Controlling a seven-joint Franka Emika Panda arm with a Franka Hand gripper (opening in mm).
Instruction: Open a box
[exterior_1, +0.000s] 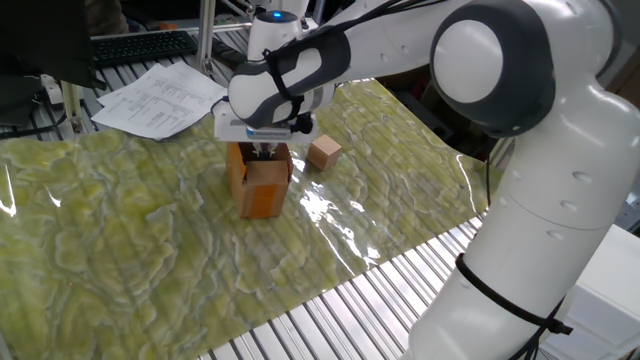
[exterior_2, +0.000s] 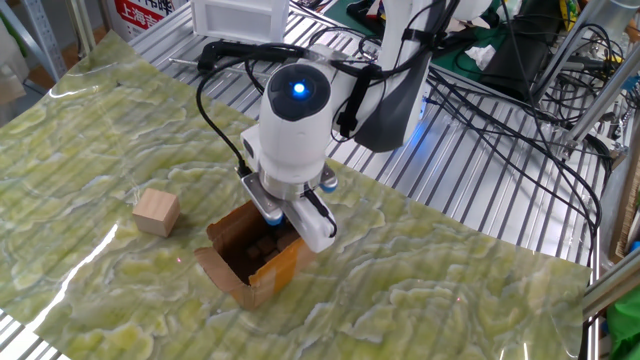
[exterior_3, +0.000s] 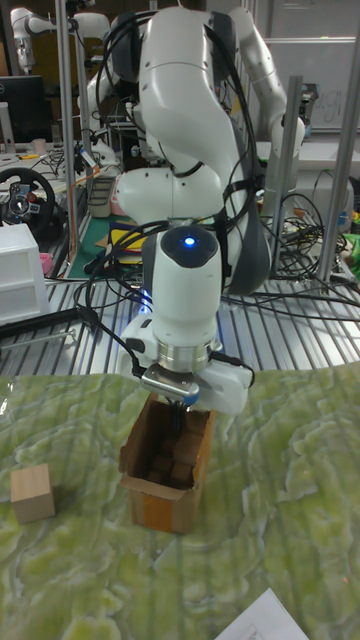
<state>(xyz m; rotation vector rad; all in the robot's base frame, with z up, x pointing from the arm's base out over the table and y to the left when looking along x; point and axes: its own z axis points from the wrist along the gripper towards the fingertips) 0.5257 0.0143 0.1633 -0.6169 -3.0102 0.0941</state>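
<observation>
The box (exterior_1: 262, 190) stands upright on the green mat, orange-brown, with its top flaps spread. The box (exterior_2: 262, 275) shows a dark inside holding small brown blocks, which also show in the box (exterior_3: 165, 490) in the tall view. My gripper (exterior_1: 263, 152) points straight down over the box mouth. Its dark fingers are close together at the far rim, and I see nothing held between them. In the other views the gripper (exterior_2: 271, 240) (exterior_3: 184, 402) sits just at the opening, beside the raised flap.
A small plain tan cube (exterior_1: 323, 152) (exterior_2: 157, 212) (exterior_3: 32, 492) lies on the mat a short way from the box. Papers (exterior_1: 155, 100) and a keyboard (exterior_1: 140, 45) lie beyond the mat. Cables (exterior_2: 500, 110) cross the metal slats (exterior_1: 330, 320).
</observation>
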